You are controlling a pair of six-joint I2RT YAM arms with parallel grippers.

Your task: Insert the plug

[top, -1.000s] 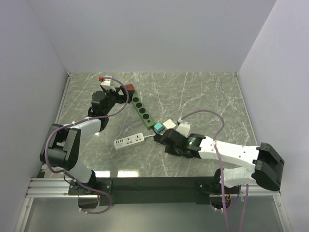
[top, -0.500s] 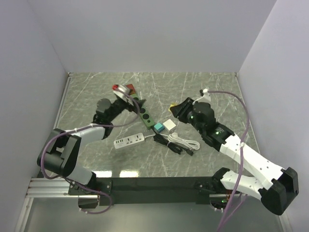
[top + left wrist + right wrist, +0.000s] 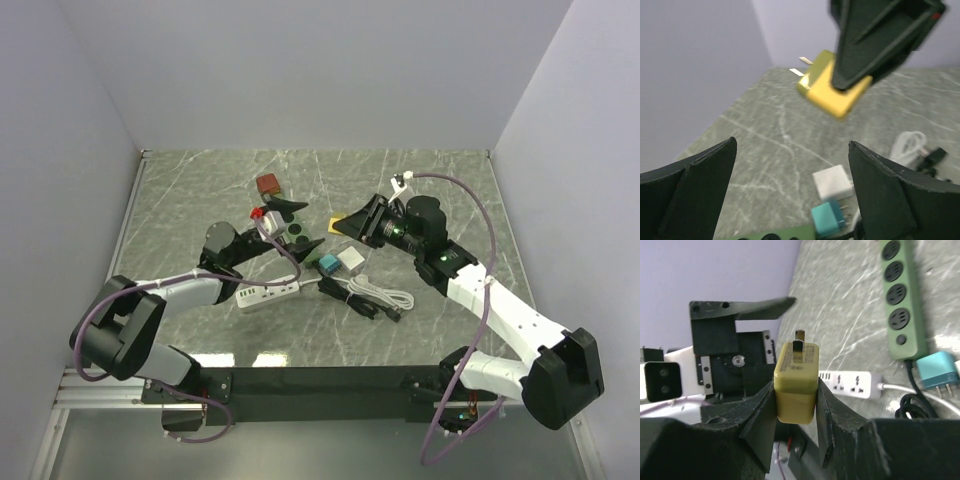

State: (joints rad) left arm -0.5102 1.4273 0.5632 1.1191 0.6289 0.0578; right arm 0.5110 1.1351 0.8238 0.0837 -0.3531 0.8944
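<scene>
My right gripper [image 3: 345, 224] is shut on a yellow plug [image 3: 796, 380] and holds it in the air, prongs pointing away from the wrist. The plug also shows in the left wrist view [image 3: 832, 90], between the right gripper's black fingers [image 3: 880, 40]. My left gripper [image 3: 285, 217] is open and empty, facing the plug from close by; in its own view [image 3: 792, 145] the jaws stand wide apart. The green power strip [image 3: 900, 300] lies on the table below, partly hidden by the left gripper in the top view [image 3: 303, 240]. A white power strip [image 3: 265, 293] lies nearer the front.
A teal plug [image 3: 327, 263] and a white adapter [image 3: 351, 260] lie at the green strip's near end. A bundled black and white cable [image 3: 375, 295] lies beside them. A brown-red block [image 3: 268, 184] sits at the back. Walls close in three sides.
My right gripper rose from the table near the cable and moved toward the back with the yellow plug. My left gripper moved from the back left toward the middle, over the green strip.
</scene>
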